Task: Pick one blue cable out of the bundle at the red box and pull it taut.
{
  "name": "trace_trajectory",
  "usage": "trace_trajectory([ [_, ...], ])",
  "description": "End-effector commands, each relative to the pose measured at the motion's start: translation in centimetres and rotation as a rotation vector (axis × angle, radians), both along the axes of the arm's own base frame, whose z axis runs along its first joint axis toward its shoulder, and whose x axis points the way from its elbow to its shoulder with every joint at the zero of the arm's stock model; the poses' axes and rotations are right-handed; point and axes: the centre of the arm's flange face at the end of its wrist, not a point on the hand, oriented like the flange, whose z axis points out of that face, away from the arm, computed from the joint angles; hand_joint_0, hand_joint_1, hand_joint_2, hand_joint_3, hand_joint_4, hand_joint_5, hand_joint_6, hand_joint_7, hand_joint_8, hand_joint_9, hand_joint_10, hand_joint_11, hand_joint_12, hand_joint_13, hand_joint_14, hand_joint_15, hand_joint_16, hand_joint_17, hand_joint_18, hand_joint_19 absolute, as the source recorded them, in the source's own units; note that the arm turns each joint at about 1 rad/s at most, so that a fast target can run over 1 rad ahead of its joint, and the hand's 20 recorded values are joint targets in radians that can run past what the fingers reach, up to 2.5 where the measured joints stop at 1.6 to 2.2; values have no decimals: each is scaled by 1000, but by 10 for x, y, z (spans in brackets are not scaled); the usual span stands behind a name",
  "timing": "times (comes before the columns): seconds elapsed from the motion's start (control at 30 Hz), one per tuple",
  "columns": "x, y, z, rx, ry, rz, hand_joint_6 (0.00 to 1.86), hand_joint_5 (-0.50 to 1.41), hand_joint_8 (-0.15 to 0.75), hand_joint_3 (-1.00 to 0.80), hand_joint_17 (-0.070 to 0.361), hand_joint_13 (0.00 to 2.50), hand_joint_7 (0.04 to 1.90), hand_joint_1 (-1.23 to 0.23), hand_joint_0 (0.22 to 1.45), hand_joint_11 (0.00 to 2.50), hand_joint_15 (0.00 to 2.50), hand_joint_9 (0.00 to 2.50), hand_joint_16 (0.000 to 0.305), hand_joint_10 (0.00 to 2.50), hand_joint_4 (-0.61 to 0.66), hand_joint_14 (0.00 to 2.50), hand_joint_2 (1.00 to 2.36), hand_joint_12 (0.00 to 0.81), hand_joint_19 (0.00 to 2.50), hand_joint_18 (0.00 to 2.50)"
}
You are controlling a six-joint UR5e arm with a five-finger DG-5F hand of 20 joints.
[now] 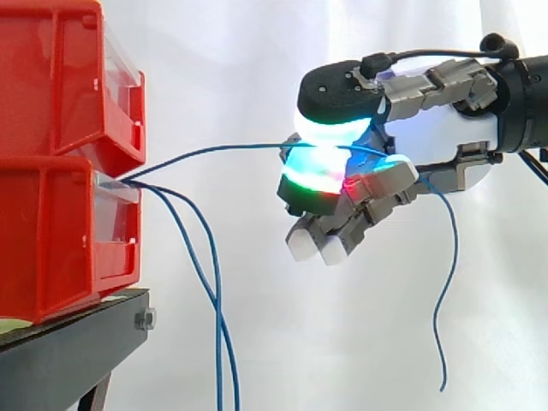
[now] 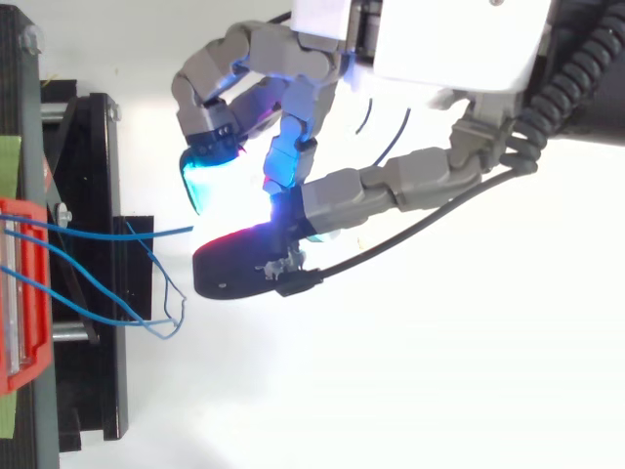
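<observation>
A thin blue cable (image 1: 214,151) runs in a shallow bow from the glossy red box (image 1: 51,240) to the hand (image 1: 437,137), pinched between its thick glowing pads (image 1: 318,169); its tail dangles behind; two loose cables (image 1: 210,291) droop beside the matte black stand (image 1: 68,342); a white curtain (image 1: 257,51) hangs behind.

A black stand (image 1: 73,342) is occupying the lower left of the side view. A hex bolt (image 1: 144,319) is sitting in the stand's end face. A green strip (image 2: 9,161) is lying on the stand's top surface. A white curtain (image 1: 257,77) is hanging behind the stand.
</observation>
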Motion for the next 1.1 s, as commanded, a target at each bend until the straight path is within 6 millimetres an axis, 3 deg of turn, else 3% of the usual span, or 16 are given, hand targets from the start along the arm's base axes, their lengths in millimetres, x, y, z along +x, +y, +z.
trace_trajectory([
  [0.0,0,0,1,9,-1,-5,899,-99,415,18,112,760,1392,-922,676,1332,340,1311,50,16,162,12,1032,386,353,719],
  [0.63,0,3,-1,157,-19,-32,908,-115,413,-64,114,741,1337,-907,692,1318,349,1259,51,15,140,12,1028,387,347,699],
  [0.73,-1,4,-6,191,-16,-35,908,-117,413,-61,113,743,1350,-913,696,1318,345,1257,50,16,142,14,1029,386,356,697],
  [0.8,-5,5,-19,225,5,-39,908,-117,418,-58,113,743,1361,-912,697,1308,349,1258,50,14,143,13,1028,386,348,697],
  [1.07,-5,5,-22,243,5,-43,911,-116,412,-51,113,744,1357,-904,695,1348,357,1269,50,14,137,13,1028,386,356,696],
])
